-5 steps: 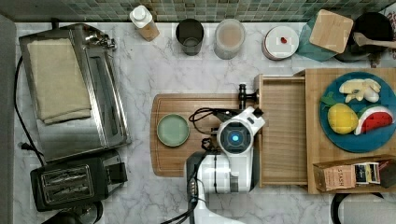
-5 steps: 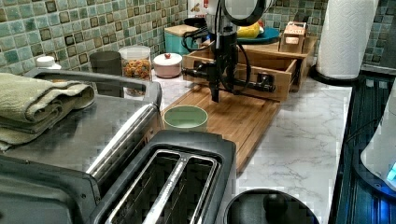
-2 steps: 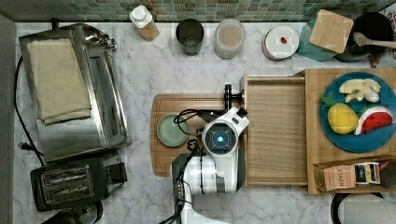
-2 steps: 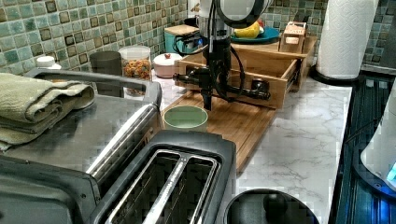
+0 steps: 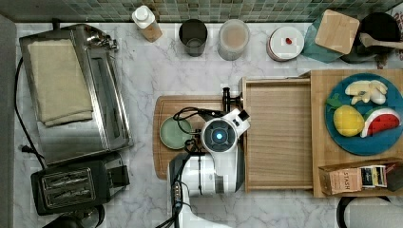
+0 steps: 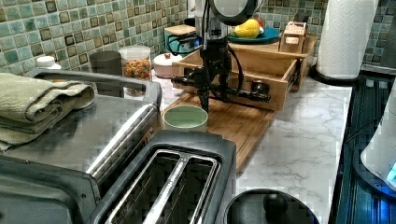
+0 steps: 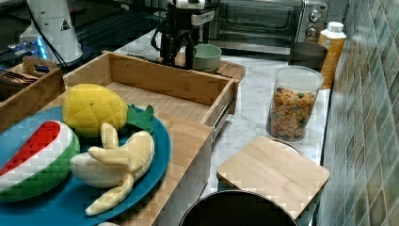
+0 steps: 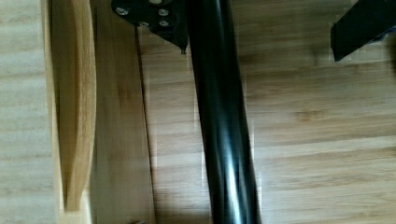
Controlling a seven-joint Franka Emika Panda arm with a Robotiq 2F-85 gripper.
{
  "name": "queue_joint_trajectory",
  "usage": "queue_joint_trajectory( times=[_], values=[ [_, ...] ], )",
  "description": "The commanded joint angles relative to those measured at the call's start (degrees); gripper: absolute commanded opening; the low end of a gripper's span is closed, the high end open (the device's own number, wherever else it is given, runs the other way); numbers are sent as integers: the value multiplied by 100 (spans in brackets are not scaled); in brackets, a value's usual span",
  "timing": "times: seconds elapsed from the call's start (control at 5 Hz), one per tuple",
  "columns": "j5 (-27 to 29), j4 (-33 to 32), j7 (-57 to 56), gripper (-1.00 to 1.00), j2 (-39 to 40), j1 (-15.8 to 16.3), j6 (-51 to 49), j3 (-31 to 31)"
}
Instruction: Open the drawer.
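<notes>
In the top view our arm (image 5: 211, 166) is covering most of the handle (image 5: 227, 96), leaving one end showing, and it is hiding only a little of the drawer's (image 5: 278, 133) front edge. In the wrist view the handle (image 8: 222, 121) is running off the picture at both ends. The gripper's (image 6: 205, 86) fingers are standing wide open.

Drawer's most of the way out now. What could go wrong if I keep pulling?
1. The green bowl sits on the cutting board just ahead of the gripper at the handle; pulling further may knock it.
2. The drawer already extends far from the cabinet; more travel could hit the slide's end or drag the cabinet.
3. The wrist view shows one finger apart from the bar, so the hold may slip.
</notes>
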Motion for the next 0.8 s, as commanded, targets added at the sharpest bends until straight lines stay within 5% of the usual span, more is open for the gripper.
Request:
queue_joint_trajectory(
  times=[0.2, 0.8],
  values=[
    [-516, 402, 316, 100, -301, 662, 99, 574],
    [-516, 401, 316, 100, -301, 657, 98, 579]
  ],
)
